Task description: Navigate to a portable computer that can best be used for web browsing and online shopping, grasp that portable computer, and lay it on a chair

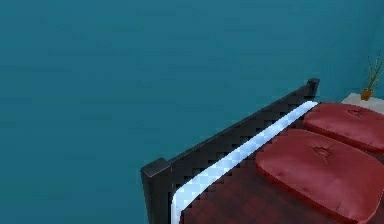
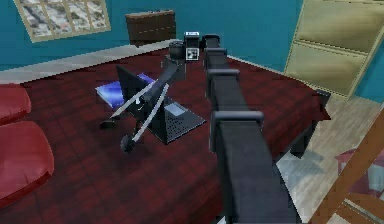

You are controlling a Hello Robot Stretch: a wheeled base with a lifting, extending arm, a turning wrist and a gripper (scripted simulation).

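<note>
One open laptop (image 2: pixel 129 83) sits in the middle of the bed (image 2: pixel 80 180), so my arm (image 2: pixel 235 125) stretches far out to reach it; whether my gripper (image 2: pixel 115 137) there holds anything, I cannot tell.

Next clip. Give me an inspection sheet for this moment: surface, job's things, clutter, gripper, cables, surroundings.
Surface: bed with a dark red plaid cover and a dark headboard.
Job's things: open dark laptop lying on the bed.
Clutter: blue flat item beside the laptop; red pillows at the head end.
Gripper: gripper reaches out above the bed at the laptop; cannot tell whether it holds anything.
Cables: nothing seen.
Surroundings: teal wall; brown dresser; pale panelled door; potted plant past the pillows.
</note>
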